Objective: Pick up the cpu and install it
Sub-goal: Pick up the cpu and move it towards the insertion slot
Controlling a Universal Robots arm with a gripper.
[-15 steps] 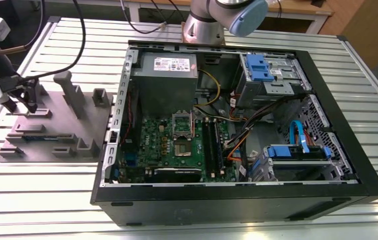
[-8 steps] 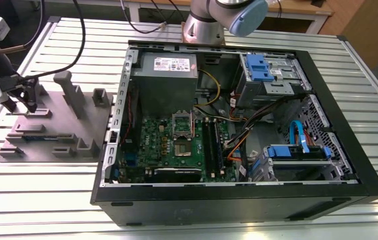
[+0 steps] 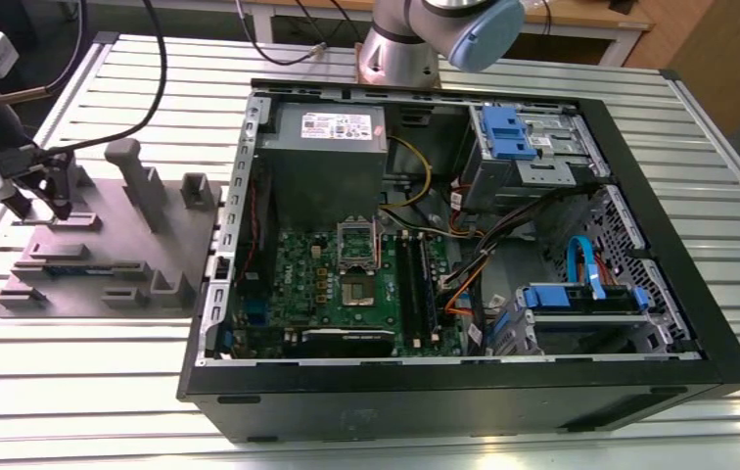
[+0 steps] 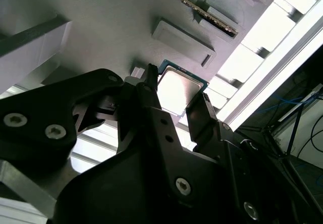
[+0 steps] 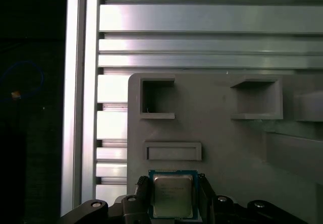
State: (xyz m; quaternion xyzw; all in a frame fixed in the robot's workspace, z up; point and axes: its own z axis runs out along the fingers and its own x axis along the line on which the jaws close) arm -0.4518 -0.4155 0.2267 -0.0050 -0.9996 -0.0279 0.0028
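Jaws narrowed onto the cpu [image 5: 172, 196], over the grey tray [image 3: 119, 250] at the exterior view's left.

The slatted tabletop [image 3: 109, 392] carries an open computer case [image 3: 475, 392]. The tray sits just beside the case, well apart from the green motherboard [image 3: 295, 279] inside it. In both wrist views the cpu lies flat with its metal top facing up. It is square, and two of its edges run along the two black fingers [image 5: 143, 196] pressing its opposite sides. It sits near the tray's corner, edges square to the rim. A shallow slot [image 5: 172, 152] lies just beyond it, with bare tray between. Whether the cpu is lifted off the tray, I cannot tell.
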